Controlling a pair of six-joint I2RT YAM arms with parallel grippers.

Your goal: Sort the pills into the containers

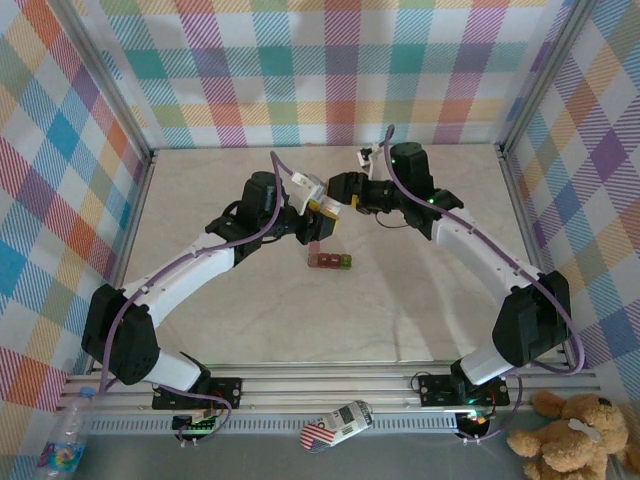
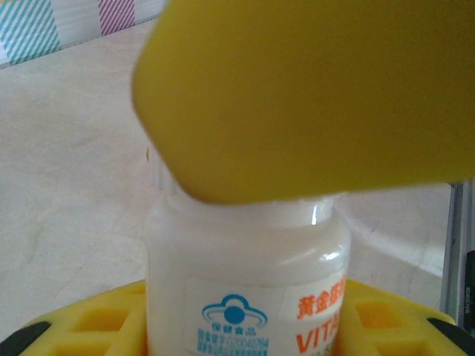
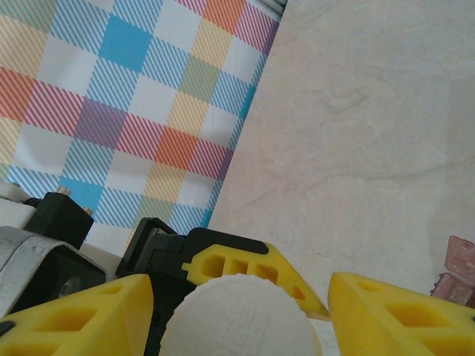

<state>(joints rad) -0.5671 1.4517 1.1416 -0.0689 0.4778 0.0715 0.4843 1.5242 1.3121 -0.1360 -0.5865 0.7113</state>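
A small white bottle [image 2: 245, 274] with blue and orange print stands between the yellow fingers [image 2: 82, 326] of my left gripper [image 2: 245, 330], which is shut on its body. In the top view it hangs above the table's middle [image 1: 316, 205]. My right gripper [image 3: 241, 319] straddles the bottle's ribbed white cap [image 3: 237, 322], with a narrow gap showing on each side; one of its fingers [image 2: 312, 96] looms over the cap in the left wrist view. The containers [image 1: 330, 261], dark red with a green end, lie on the table just in front of both grippers, and their edge [image 3: 456, 271] shows in the right wrist view. The pills are hidden.
Checked cloth walls [image 1: 60, 180] close in the marble tabletop [image 1: 420, 300] on three sides. Off the near edge, past the rail, lie a water bottle [image 1: 68, 435], a small flag-patterned package [image 1: 338, 425] and a teddy bear [image 1: 570, 435].
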